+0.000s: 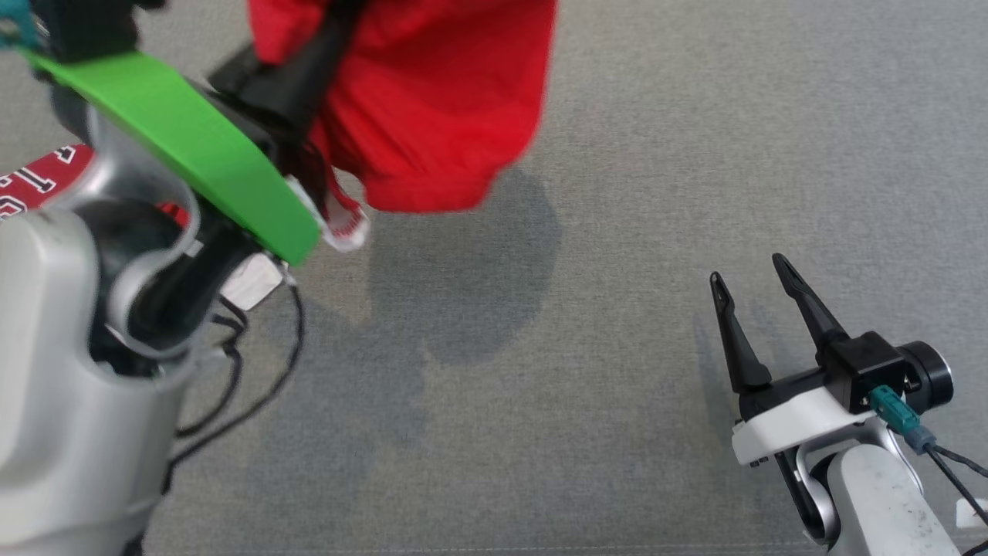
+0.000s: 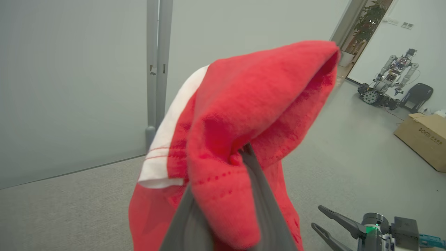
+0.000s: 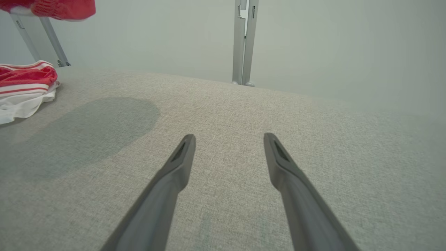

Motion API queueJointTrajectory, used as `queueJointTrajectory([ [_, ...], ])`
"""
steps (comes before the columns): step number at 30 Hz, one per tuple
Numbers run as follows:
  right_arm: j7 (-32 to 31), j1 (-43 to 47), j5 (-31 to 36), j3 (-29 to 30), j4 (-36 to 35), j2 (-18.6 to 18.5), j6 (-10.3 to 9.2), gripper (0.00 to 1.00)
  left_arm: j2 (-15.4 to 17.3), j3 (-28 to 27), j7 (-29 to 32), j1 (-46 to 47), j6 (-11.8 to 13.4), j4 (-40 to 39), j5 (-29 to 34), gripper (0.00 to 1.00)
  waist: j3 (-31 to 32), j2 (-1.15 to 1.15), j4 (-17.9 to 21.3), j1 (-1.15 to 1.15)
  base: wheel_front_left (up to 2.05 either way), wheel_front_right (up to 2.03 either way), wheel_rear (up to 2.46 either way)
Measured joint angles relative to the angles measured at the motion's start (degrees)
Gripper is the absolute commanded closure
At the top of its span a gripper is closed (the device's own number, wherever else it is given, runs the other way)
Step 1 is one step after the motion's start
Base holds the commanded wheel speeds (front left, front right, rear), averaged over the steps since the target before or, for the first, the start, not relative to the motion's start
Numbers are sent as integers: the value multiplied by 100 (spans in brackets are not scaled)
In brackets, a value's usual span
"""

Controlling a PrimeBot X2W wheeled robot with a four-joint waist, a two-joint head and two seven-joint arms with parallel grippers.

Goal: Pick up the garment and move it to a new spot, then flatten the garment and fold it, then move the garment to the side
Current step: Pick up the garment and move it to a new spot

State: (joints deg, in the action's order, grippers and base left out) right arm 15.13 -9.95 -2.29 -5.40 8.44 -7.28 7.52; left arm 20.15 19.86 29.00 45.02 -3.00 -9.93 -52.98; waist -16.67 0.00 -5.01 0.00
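Left pincer (image 2: 244,155) tight on red garment (image 2: 258,101), right pincer (image 1: 747,270) wide apart

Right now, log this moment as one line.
step: pick up | left claw: shut on red garment, held above grey surface | right claw: open, empty
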Motion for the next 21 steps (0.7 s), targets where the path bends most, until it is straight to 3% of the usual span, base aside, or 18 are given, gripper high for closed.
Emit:
queueJointTrajectory([
  [4, 0, 92, -8, 55, -2, 70, -1, 0, -441, 560, 62, -626, 188, -613, -77, 100, 109, 0, 332, 0, 0, 0, 0],
  [8, 0, 174, -25, 73, 1, 137, -1, 0, -839, 1202, -43, -1111, 215, -404, 18, 100, 198, 0, 681, 0, 0, 0, 0],
  [15, 0, 272, -48, 15, 19, 247, -1, 0, -1327, 1573, -713, -1385, -79, 1295, 157, 100, 304, 0, 1307, 0, 0, 0, 0],
  [21, 0, 408, -57, -3, 42, 269, -1, 0, -1265, 1604, -991, -1317, -261, 3015, 183, 100, 395, 0, 1761, 0, 0, 0, 0],
])
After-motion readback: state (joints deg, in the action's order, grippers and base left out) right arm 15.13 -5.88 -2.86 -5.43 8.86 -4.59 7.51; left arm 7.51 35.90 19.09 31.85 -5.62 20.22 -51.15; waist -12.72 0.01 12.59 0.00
